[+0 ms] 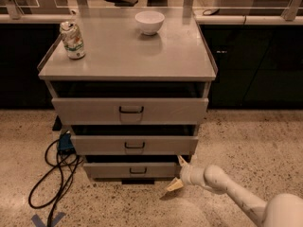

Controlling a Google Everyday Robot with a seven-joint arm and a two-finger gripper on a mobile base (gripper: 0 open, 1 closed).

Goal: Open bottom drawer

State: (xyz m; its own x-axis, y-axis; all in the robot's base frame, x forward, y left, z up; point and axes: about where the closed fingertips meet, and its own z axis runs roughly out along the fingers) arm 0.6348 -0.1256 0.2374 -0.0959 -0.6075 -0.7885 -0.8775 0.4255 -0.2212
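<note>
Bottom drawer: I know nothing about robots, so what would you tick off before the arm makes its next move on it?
1. Right drawer targeted: ok. The gripper sits at the right end of the bottom drawer, below the middle drawer.
2. Fingers open: ok, one is above and one below.
3. Lined up with the black handle: not ok. The handle is at the centre and the gripper is off to its right.
4. Floor ahead free: ok. The black cable lies off to the left.
5. How far the drawer is out: cannot tell. Only a dark gap shows above its front.
</note>
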